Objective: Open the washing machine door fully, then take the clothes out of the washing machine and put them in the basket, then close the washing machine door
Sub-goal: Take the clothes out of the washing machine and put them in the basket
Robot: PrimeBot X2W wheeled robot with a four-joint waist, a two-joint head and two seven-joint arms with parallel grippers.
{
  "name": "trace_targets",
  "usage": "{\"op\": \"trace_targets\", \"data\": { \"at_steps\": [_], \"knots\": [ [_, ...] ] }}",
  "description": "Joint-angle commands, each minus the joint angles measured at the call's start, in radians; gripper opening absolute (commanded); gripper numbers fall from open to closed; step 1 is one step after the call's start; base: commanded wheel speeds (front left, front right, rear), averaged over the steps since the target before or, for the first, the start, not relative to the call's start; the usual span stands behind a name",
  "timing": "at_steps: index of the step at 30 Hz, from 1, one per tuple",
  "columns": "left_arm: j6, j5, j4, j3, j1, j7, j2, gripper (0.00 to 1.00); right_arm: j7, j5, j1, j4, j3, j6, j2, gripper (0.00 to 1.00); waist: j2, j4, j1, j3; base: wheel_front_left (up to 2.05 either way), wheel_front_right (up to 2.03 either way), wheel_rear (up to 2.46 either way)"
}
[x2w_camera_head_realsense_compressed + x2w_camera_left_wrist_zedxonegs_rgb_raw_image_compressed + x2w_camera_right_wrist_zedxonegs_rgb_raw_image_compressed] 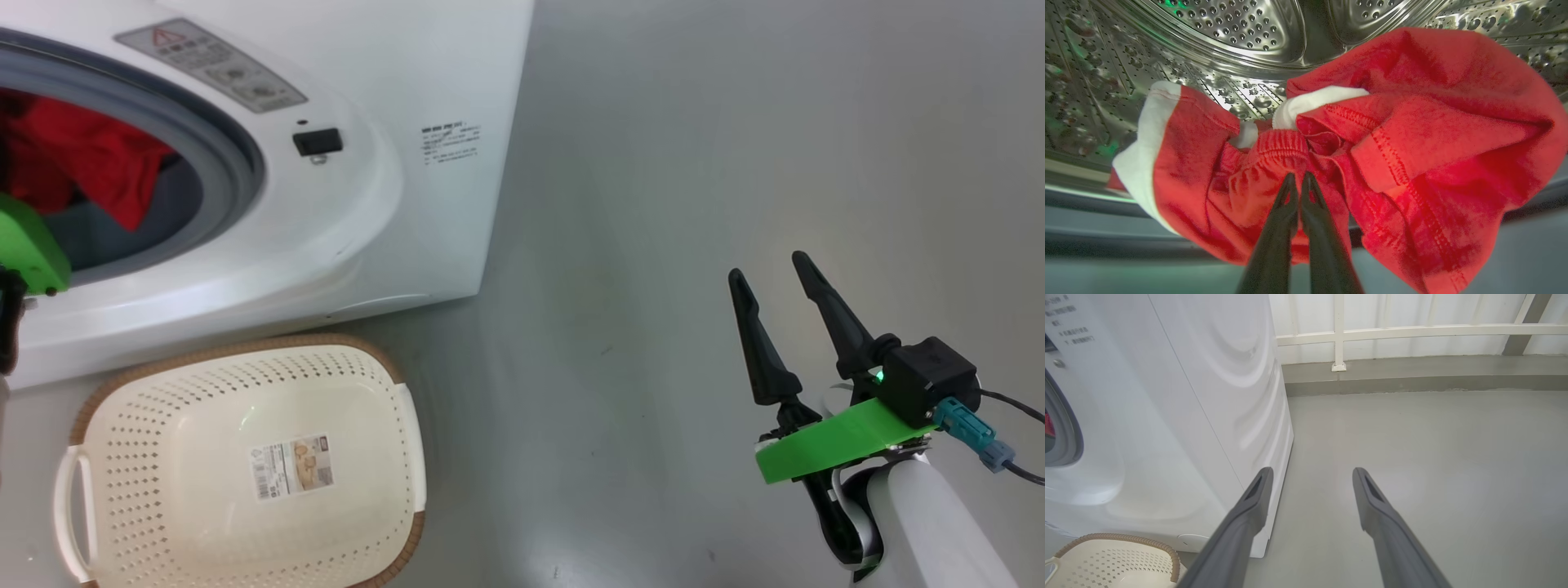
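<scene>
Looking down from the robot's head, the washing machine (367,204) fills the ten o'clock corner, and the clothes (98,163) lie red inside its round opening, behind the grey seal (237,155). The left gripper (1299,177) is inside the steel drum (1229,24). Its two dark fingers are squeezed right together, and their tips are buried in the gathered red waistband, so it looks to have pinched a thin fold of cloth. How much it has caught I cannot tell. The right gripper (767,268) hangs at four o'clock over bare floor (653,204), with its fingers spread wide and holding nothing.

The basket (245,347) sits at seven o'clock, just in front of the machine's foot and below the opening, with nothing red in it yet.

The grip is the weak point. If only a sliver of fabric is caught, the bundle's weight may pull it free as the arm draws back. The loose flap at three o'clock of the fingers hangs low, so it could drag on the seal's lip. Red and white pieces are tangled together, and one could fall off over the floor short of the basket. The basket also looks light, so a low-swinging arm could knock it aside.
</scene>
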Motion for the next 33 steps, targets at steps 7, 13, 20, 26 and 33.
{"op": "trace_targets", "data": {
  "at_steps": [7, 13, 20, 26, 33],
  "knots": [
    [0.002, -0.02, -0.015, 0.019, 0.017, -0.084, 0.03, 0.0, -0.006, 0.003, -0.005, -0.016, 0.011, 0.006, 0.0, 1.0, 0.0, 0.028, 0.0, -0.043, 0.0, 0.0, 0.0],
    [-0.003, -0.037, -0.059, 0.031, 0.064, -0.115, 0.006, 0.0, -0.006, -0.006, 0.006, -0.009, 0.001, 0.006, 0.0, 1.0, 0.0, 0.052, 0.0, -0.081, 0.0, 0.0, 0.0],
    [-0.005, -0.056, -0.22, 0.101, 0.154, -0.118, -0.003, 0.0, -0.006, -0.015, 0.022, -0.006, -0.01, 0.006, 0.0, 1.0, 0.0, 0.075, 0.0, -0.113, 0.0, 0.0, 0.0],
    [0.0, -0.015, -0.387, 0.176, 0.263, -0.118, -0.014, 0.0, -0.006, -0.02, 0.042, -0.003, -0.021, 0.006, 0.0, 1.0, 0.0, 0.091, 0.0, -0.144, 0.0, 0.0, 0.0],
    [0.012, 0.065, -0.611, 0.302, 0.428, -0.118, -0.049, 0.0, -0.006, -0.022, 0.075, 0.005, -0.027, 0.006, 0.0, 1.0, 0.0, 0.102, 0.0, -0.198, 0.0, 0.0, 0.0]
  ]
}}
